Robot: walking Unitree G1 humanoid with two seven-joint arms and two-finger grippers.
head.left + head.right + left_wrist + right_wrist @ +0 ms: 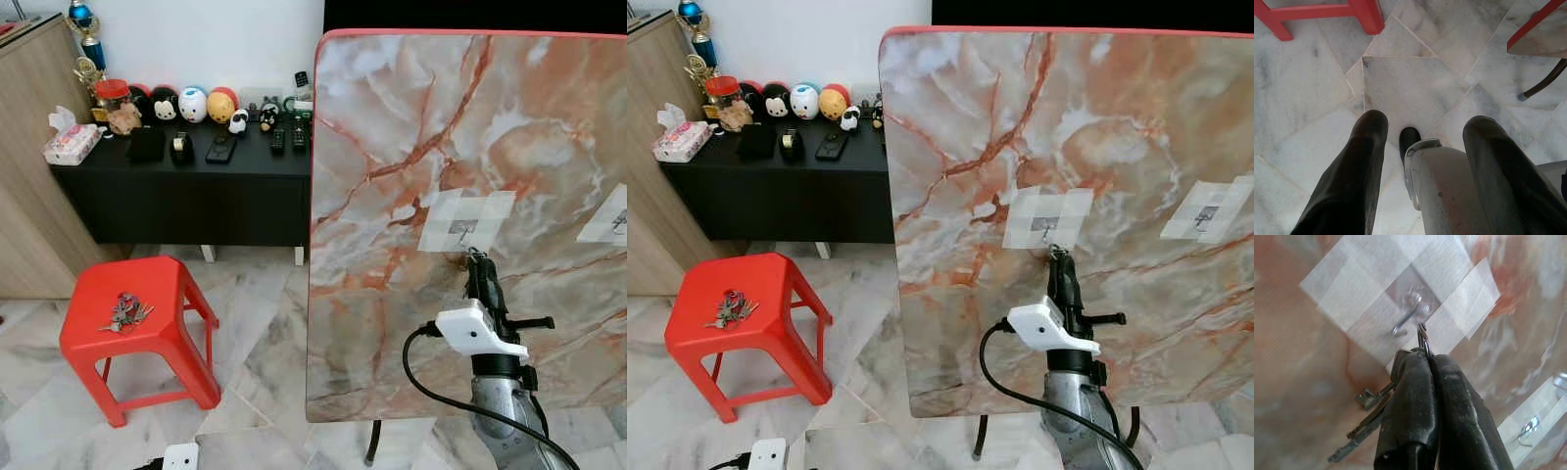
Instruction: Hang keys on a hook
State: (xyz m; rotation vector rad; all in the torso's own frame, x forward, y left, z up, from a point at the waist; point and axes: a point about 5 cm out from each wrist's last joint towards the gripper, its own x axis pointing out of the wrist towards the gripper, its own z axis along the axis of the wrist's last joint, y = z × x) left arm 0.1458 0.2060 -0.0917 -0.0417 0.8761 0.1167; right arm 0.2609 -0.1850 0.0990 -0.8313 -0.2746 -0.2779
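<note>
keys (1369, 418): bunch hangs below the right gripper's fingers, blades pointing down and away from the hook, long axis roughly across the fingers; key ring (1423, 340) pokes out past the fingertips
right gripper (477, 257): raised against the marble board (392, 147), pointing roughly level into it; jaws pressed together, clamped on the keys' ring
hook (1408, 316): small metal one under clear tape (1361, 281), stuck to the board; ring top sits just beside its lower end, can't tell if it's actually on yet
2nd hook (1205, 215): also taped, further to the robot's right on the same board
left gripper (1425, 132): hangs low over the marble floor (1303, 107), jaws wide apart, holding nothing
red stool (132, 313): to the left, w/ another key bunch (125, 311) lying on the seat
black bench (186, 186): at back wall, w/ toys, remotes, tissue box
</note>
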